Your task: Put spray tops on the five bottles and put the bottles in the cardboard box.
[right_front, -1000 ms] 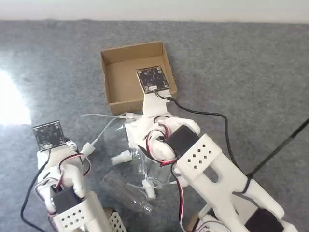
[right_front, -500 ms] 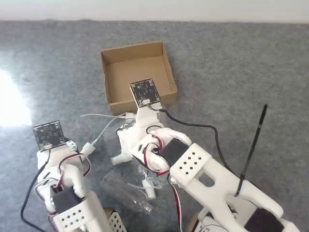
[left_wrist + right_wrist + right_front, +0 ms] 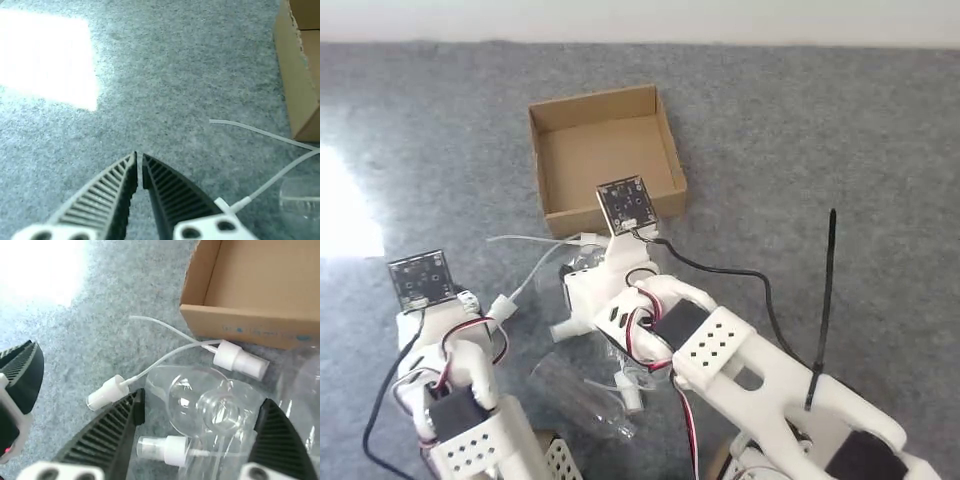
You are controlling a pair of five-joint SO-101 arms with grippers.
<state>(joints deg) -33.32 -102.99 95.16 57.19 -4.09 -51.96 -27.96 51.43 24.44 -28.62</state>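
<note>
Risk of rolling the uncapped bottle between wide claw fingers

High view: the right arm (image 3: pixel 720 345) leans forward over a tight huddle of clear bottles (image 3: pixel 585 395) and loose spray tops (image 3: pixel 505 303) on the grey bench (image 3: pixel 820 130). Its wrist hangs just short of the near wall of the cardboard box (image 3: pixel 605 160), which holds nothing yet. The left arm (image 3: pixel 450 385) sits folded at the near left corner, well apart from the box. With the bottles packed this closely, a descent could, I judge, shove a neighbour and send it rolling.

Left wrist view: the left claw (image 3: pixel 139 159) has its fingers pressed almost together with nothing between them, aimed at bare bench. One capless sprayer (image 3: pixel 235 204) lies just beside it, its thin tube running toward the box corner.

Right wrist view: the right claw (image 3: pixel 192 437) is spread wide and grips nothing. It straddles an open-necked bottle (image 3: pixel 200 400) that seems to lie on its side. Sprayers lie around the bottle, and their tubes (image 3: pixel 165 357) cross near its shoulder. If the fingers close off-centre, the slick clear wall may well squirt out or roll. A tube caught under a finger could also drag its sprayer along
</note>
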